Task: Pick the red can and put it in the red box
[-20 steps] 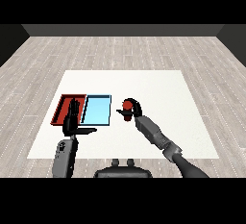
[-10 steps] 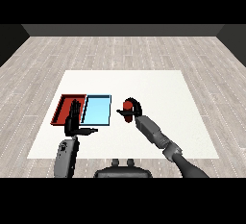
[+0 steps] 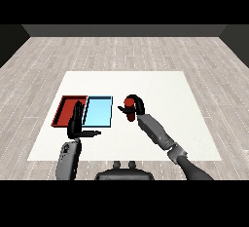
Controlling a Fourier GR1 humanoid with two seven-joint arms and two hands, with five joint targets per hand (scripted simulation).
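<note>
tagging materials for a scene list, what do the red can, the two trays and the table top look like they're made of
Red can: plain matte red with no label or shine; metal or plastic, cannot tell. The right hand curls round it.
Red tray and light blue tray: flat uniform colour, thin raised rims, probably plastic.
Table: smooth matte white, no grain; painted or laminate, unclear.

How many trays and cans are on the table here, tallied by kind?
Trays: 2, a red tray and a light blue tray
Cans: 1, a red can, held in the right hand
Total: 3
</note>
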